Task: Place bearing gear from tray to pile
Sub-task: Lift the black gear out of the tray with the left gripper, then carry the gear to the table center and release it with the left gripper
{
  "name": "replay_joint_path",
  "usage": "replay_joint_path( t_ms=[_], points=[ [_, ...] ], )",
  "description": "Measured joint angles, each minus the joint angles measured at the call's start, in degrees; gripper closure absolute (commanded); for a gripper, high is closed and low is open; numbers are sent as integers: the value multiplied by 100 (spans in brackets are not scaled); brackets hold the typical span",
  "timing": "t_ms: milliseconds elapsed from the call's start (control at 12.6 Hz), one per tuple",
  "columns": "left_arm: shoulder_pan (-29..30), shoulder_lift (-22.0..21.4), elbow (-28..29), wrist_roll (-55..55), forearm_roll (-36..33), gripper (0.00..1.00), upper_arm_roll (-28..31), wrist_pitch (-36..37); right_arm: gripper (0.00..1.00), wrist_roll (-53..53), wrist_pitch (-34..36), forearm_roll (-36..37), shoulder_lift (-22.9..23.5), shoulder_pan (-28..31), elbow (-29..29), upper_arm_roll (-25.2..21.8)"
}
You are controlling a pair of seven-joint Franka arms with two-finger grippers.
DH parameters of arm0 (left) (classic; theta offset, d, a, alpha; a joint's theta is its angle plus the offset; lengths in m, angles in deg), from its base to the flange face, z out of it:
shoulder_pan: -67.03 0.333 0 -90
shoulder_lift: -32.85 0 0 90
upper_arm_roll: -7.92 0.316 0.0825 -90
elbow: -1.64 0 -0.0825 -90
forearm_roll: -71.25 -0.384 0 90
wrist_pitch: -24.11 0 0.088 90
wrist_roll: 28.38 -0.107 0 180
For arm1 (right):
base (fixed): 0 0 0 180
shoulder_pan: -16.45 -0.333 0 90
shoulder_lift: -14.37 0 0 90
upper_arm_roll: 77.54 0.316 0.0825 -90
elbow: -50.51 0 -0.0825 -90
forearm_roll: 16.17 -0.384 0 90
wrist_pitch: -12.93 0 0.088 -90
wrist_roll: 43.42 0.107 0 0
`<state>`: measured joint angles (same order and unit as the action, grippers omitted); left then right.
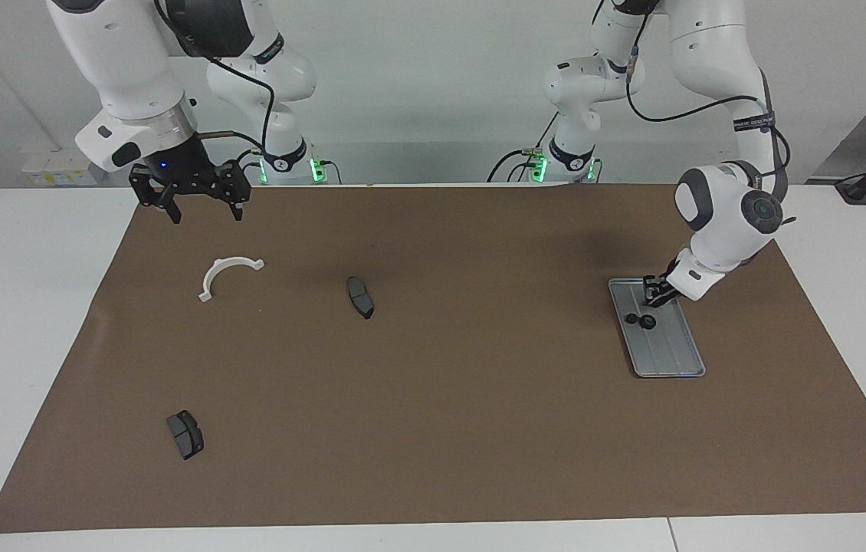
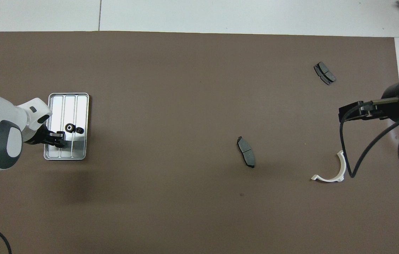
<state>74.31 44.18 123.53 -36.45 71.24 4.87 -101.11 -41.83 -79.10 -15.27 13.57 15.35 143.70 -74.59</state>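
The silver-grey ridged tray (image 1: 669,354) lies at the left arm's end of the table, also in the overhead view (image 2: 67,106). Two small dark bearing gears (image 1: 641,320) lie side by side on it (image 2: 73,128). My left gripper (image 1: 655,295) is low over the tray just beside the gears (image 2: 60,138); I see no gear in it. The pile is scattered: a white half-ring bracket (image 1: 227,270) (image 2: 337,169) and two dark grey pads (image 1: 360,297) (image 1: 185,434). My right gripper (image 1: 205,215) hangs open and empty above the mat near the bracket, waiting.
A brown mat (image 1: 479,429) covers most of the white table. One pad (image 2: 246,151) lies mid-table; the other pad (image 2: 324,73) lies farthest from the robots at the right arm's end. A black cable hangs from the right arm (image 2: 347,155).
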Motion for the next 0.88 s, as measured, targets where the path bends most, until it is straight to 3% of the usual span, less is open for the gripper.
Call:
replay_joint_path(
  t_ms=[478,876],
  points=[
    [-104,-11,-523,278,1,86,-86,137,0,0,0,0,0,0,0,0],
    [-1194,-11,-784,2200,3,84,-144,271,0,0,0,0,0,0,0,0]
  ],
)
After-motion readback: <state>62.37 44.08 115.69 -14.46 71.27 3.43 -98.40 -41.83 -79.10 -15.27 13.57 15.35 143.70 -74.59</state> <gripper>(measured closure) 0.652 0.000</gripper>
